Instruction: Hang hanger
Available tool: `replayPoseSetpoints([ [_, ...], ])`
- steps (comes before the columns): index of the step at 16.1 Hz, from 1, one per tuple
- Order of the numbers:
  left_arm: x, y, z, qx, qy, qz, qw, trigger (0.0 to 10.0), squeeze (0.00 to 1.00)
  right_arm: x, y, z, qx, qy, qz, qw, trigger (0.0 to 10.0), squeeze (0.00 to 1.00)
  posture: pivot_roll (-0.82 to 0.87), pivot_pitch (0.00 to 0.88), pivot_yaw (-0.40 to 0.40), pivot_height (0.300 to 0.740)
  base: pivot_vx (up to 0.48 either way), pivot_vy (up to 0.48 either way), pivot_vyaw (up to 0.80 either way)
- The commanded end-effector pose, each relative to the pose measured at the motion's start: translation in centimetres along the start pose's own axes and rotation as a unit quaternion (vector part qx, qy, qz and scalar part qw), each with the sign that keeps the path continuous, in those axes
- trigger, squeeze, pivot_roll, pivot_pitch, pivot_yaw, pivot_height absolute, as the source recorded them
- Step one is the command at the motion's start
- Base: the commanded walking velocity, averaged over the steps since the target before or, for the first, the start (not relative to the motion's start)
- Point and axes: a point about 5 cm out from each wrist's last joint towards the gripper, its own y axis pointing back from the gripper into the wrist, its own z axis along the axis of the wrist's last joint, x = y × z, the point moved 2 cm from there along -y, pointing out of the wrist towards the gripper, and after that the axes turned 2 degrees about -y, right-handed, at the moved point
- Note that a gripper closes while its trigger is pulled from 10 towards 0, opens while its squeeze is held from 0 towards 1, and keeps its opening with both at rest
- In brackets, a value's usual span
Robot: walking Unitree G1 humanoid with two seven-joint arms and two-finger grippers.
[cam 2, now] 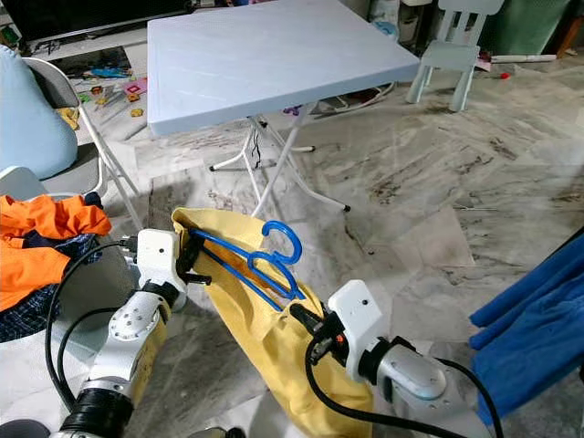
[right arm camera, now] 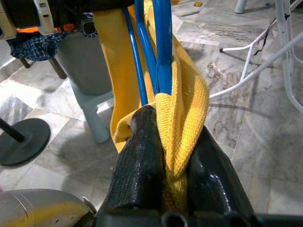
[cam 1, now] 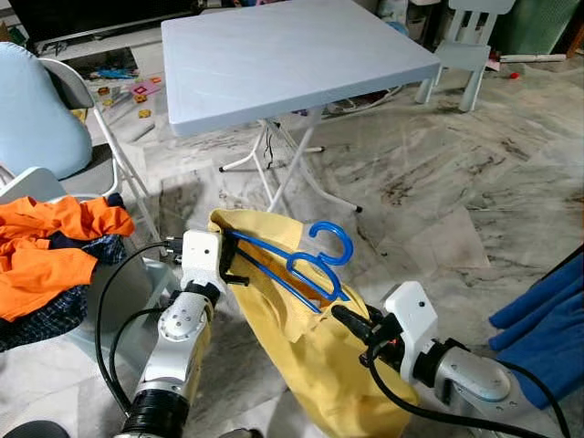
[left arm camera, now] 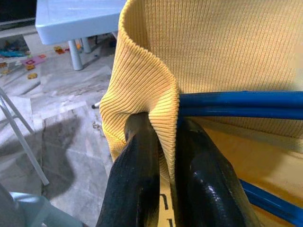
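Hanger [cam 1: 315, 260], blue plastic, sits inside a yellow knit garment [cam 1: 315, 356] held up in the air between the two arms, above the marble floor [cam 1: 438, 182]; its hook curls up free of the cloth near the middle. Left gripper [cam 1: 239, 266] is clenched on one end of the garment, with a fold of yellow rib pinched between its black fingers [left arm camera: 137, 175] and the blue hanger bar running just beside them. Right gripper [cam 1: 342, 317] is clenched on the other end, its fingers [right arm camera: 142, 161] nipping a fold of the yellow cloth where the blue bars come down to meet it. Rest of the garment hangs slack below the right gripper toward the floor. Light blue tabletop [cam 1: 292, 55] on white folding legs stands well ahead of the arms. Folding chair [cam 1: 55, 109] with a pale blue back stands to the robot's left, and orange and dark clothes [cam 1: 55, 246] lie heaped nearer on that side. Blue cloth [cam 1: 547, 319] shows at the right edge. Small white chair [cam 1: 465, 46] stands beyond the table.
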Motion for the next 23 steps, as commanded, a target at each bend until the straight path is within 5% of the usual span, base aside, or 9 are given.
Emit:
replayPoseSetpoints([
  [1, -1.7, 0.4, -1.3, 0.028, 0.006, -0.038, 0.999, 10.0, 0.4, -0.2, -0.3, 2.7, -0.062, 0.009, -0.012, 0.998, 10.0, 0.0, -0.13, 0.081, 0.06, 0.74, 0.0, 0.0, 0.0],
  [2, -1.7, 0.4, -1.4, 0.029, 0.011, -0.036, 0.999, 10.0, 1.0, -0.2, -0.3, 2.7, -0.063, 0.009, -0.011, 0.998, 10.0, 0.0, -0.13, 0.08, 0.06, 0.74, 0.0, 0.0, 0.0],
  [4, -1.6, 0.4, -1.3, 0.031, 0.001, -0.032, 0.999, 10.0, 1.0, -0.2, -0.3, 2.7, -0.063, 0.009, -0.01, 0.998, 10.0, 0.0, -0.13, 0.077, 0.059, 0.74, 0.0, 0.0, 0.0],
  [5, -1.7, 0.3, -1.3, 0.031, 0.0, -0.035, 0.999, 10.0, 0.96, -0.2, -0.3, 2.7, -0.064, 0.009, -0.009, 0.998, 10.0, 0.0, -0.13, 0.077, 0.059, 0.74, 0.0, 0.0, 0.0],
  [6, -1.8, 0.3, -1.3, 0.032, 0.01, -0.04, 0.999, 10.0, 0.19, -0.2, -0.3, 2.7, -0.064, 0.009, -0.009, 0.998, 10.0, 0.0, -0.13, 0.075, 0.058, 0.74, 0.0, 0.0, 0.0],
  [7, -2.0, 0.2, -1.2, 0.033, 0.016, -0.039, 0.999, 10.0, 0.45, -0.2, -0.4, 2.7, -0.065, 0.009, -0.008, 0.998, 10.0, 0.0, -0.13, 0.075, 0.058, 0.74, 0.0, 0.0, 0.0],
  [8, -2.0, 0.1, -1.0, 0.031, 0.01, -0.04, 0.999, 10.0, 0.0, -0.1, -0.4, 2.7, -0.065, 0.009, -0.006, 0.998, 10.0, 0.0, -0.13, 0.073, 0.059, 0.74, 0.0, 0.0, 0.0],
  [23, -0.2, -1.9, 3.2, -0.037, 0.003, -0.01, 0.999, 10.0, 0.0, 1.0, 0.3, -0.2, -0.009, 0.013, 0.052, 0.999, 10.0, 0.0, -0.14, 0.074, 0.058, 0.74, 0.0, 0.0, 0.0],
])
